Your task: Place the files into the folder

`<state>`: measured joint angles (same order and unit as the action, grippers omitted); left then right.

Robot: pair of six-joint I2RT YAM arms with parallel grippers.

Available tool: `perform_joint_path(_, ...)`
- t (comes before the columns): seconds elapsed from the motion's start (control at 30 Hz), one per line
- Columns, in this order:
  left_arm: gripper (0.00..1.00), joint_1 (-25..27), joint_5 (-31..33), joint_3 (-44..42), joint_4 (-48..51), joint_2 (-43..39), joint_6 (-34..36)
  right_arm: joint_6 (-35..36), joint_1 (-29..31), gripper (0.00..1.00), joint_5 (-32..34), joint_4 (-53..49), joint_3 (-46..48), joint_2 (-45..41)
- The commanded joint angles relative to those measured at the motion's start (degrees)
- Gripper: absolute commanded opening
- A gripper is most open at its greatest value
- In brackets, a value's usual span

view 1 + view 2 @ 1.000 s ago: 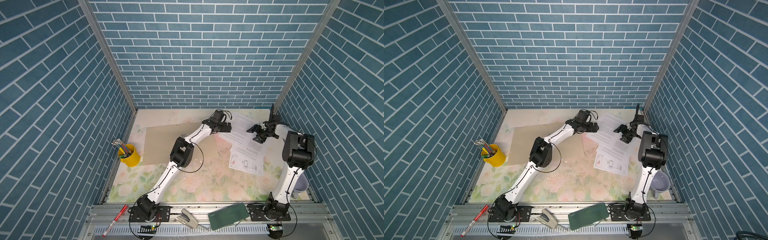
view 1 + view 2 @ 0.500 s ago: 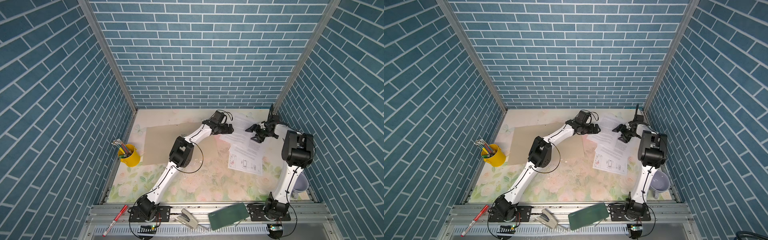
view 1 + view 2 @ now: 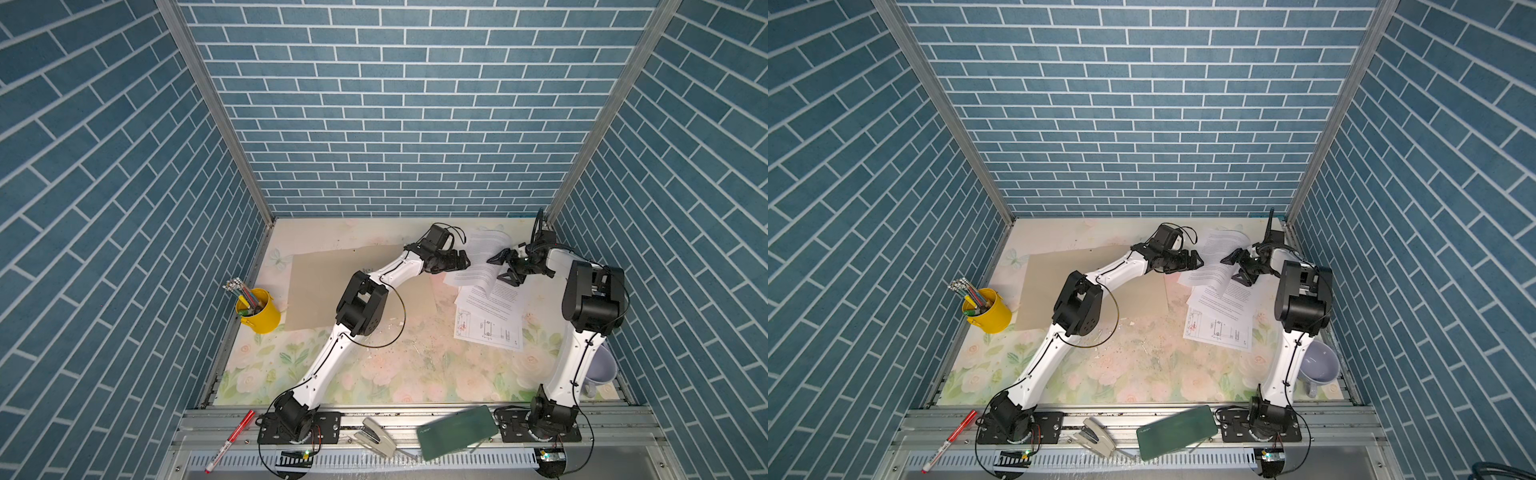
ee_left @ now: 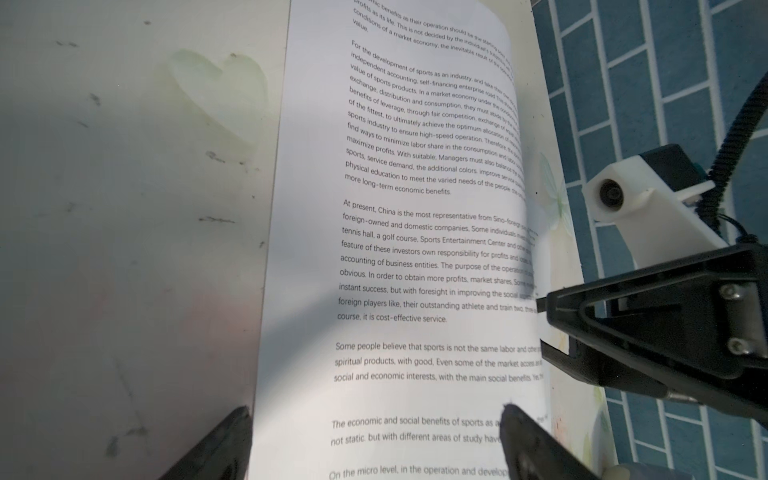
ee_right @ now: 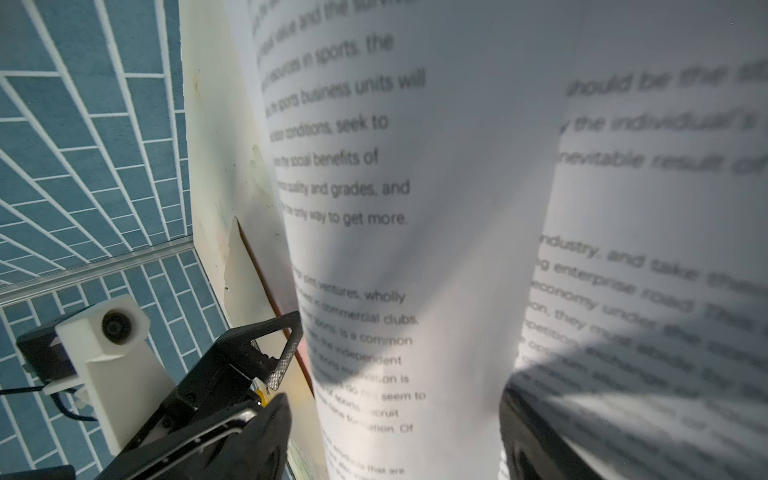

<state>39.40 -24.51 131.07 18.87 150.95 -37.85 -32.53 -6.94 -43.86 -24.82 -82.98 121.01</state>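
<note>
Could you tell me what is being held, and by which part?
Nothing is clamped: the left gripper and right gripper both stand open at opposite edges of the bowed top sheet.

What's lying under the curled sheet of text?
A second text sheet, itself overlapping the drawing sheet. The curled text sheet covers its far part; anything else beneath is hidden.

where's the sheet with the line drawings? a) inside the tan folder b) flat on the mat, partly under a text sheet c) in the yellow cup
b: in both top views the drawing sheet lies flat, its far edge tucked under a text sheet, apart from the folder.
</note>
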Motion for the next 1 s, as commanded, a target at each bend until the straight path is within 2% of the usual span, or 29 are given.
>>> perform_joint_path(0.0,0.94,1.6,-1.3,-2.2,4.2,1.2,-1.3,1.6,0.4,0.78,-2.0,-1.6,0.8,1.3)
perform_joint_path(0.27,0.93,2.5,-1.3,-2.5,4.6,0.7,-0.8,6.0,0.4,0.73,-0.6,-8.9,-2.2,3.5)
perform_joint_path(0.53,0.93,2.7,0.5,-2.4,6.1,-0.3,1.3,6.5,0.3,0.62,2.1,-11.0,-2.5,3.2)
perform_joint_path(0.77,0.94,2.6,6.5,-2.6,9.0,-3.2,8.5,6.7,0.0,0.55,2.9,-12.4,-3.1,4.0)
perform_joint_path(0.97,0.96,2.9,12.7,-7.7,6.3,-7.2,20.5,7.5,-0.3,0.52,3.4,-13.9,-4.0,4.2)
